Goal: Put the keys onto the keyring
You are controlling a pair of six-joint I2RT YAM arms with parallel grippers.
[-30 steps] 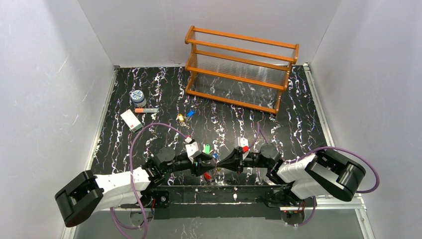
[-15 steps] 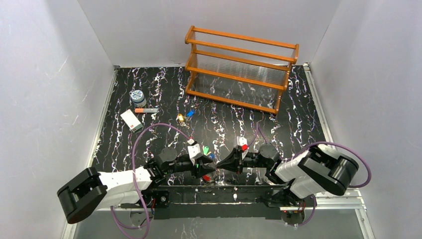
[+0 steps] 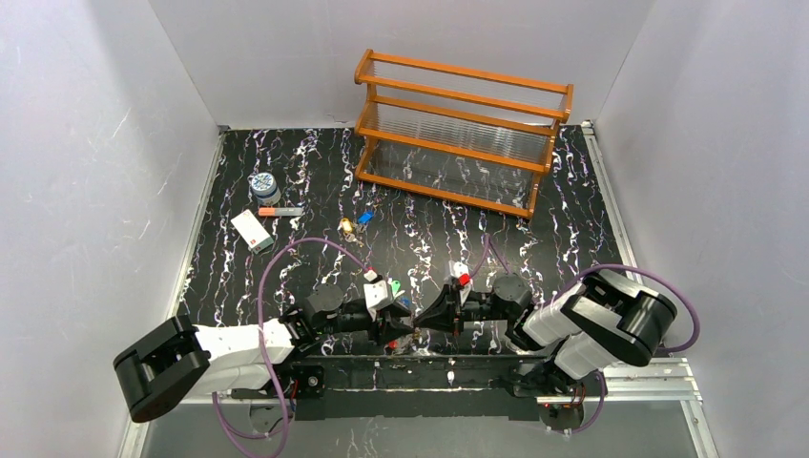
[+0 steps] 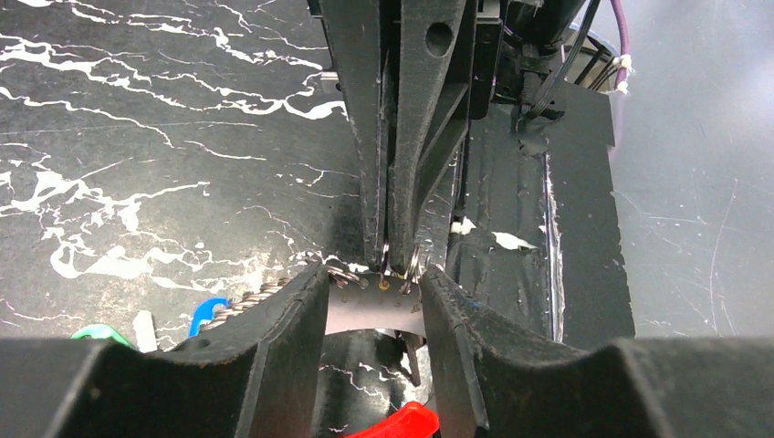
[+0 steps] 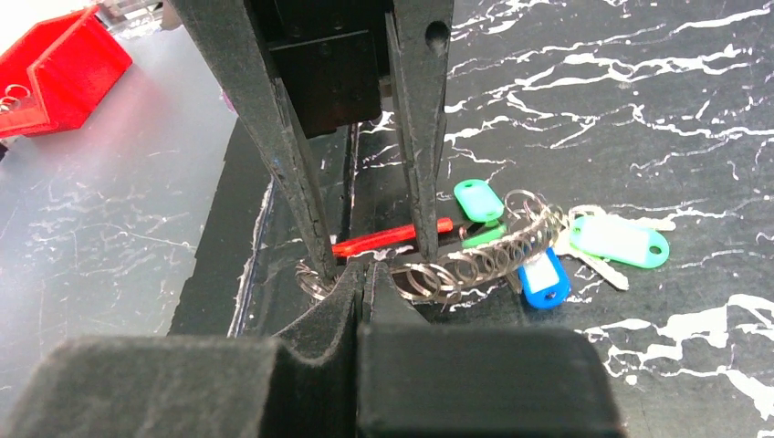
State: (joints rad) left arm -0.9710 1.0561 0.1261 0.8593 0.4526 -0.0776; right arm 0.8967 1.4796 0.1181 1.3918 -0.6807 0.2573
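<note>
The left tool [image 4: 374, 278] is standing half open, seemingly gripping the keyring [image 4: 374, 312] across its width. The right tool [image 5: 365, 274], pinching shut on a wire loop of the keys [image 5: 545, 276], is facing it tip to tip, the bunch held crosswise above the desk [image 5: 639, 109], toward the near side

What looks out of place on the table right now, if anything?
A yellow-headed key and a blue-headed key lie loose mid-table near the wooden rack, far from the keyring and the other keys at the near edge. Nothing looks spilled or broken.
</note>
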